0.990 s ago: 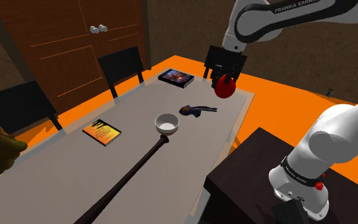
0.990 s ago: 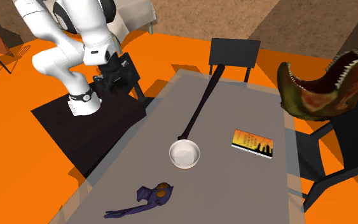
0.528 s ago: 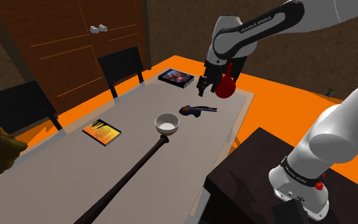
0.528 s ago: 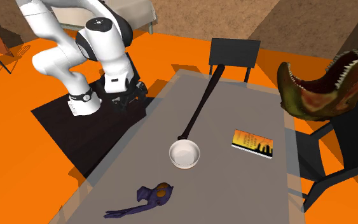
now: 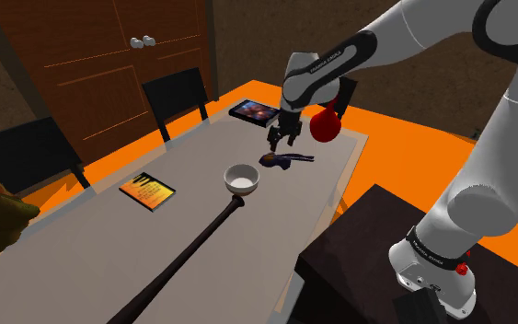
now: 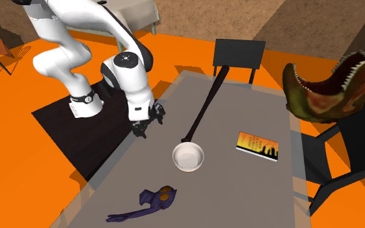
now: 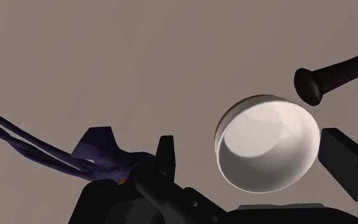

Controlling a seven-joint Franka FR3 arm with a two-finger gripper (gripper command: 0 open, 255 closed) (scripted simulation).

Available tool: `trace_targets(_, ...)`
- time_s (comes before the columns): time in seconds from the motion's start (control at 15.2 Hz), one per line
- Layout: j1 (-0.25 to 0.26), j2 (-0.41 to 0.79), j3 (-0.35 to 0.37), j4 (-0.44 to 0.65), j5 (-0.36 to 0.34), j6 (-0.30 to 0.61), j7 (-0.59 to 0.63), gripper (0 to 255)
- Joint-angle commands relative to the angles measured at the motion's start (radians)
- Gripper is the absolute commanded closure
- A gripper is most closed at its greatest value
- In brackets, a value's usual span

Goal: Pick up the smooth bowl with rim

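Bowl point(image 5: 241, 178) point(image 6: 188, 157) point(image 7: 268, 143): white, smooth, rimmed, set upright near the middle of the grey table point(image 5: 82, 248) point(image 6: 252, 194). Not held, nothing seen inside. The knob end of a dark bat point(image 5: 183, 253) point(image 6: 203, 107) point(image 7: 336, 73) is seen just beside its rim; contact cannot be told. A purple figure point(image 5: 287, 158) point(image 6: 145, 203) point(image 7: 75, 153) is laid near the bowl on the other side. An orange-covered book point(image 5: 147, 190) point(image 6: 257, 146) is laid flat, well apart. Gripper point(image 5: 278, 140) point(image 6: 145, 126) point(image 7: 254, 147): released, fingers point(image 7: 165, 153) spread and empty, held above the table over the purple figure, beside the bowl. In the wrist view the bowl is framed between the fingers, untouched.
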Motion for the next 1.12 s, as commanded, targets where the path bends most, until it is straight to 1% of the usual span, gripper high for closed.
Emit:
trace_targets(0.0,0.002,0.089,0.003,0.057,0.005,0.030,-0.004,0)
trace_targets(0.46,0.007,0.368,0.011,0.272,0.013,0.086,-0.010,0)
trace_targets(0.92,0.014,0.647,0.014,0.551,0.007,0.079,-0.004,0)
trace_targets(1.06,0.014,0.669,0.015,0.559,0.008,0.094,-0.007,0)
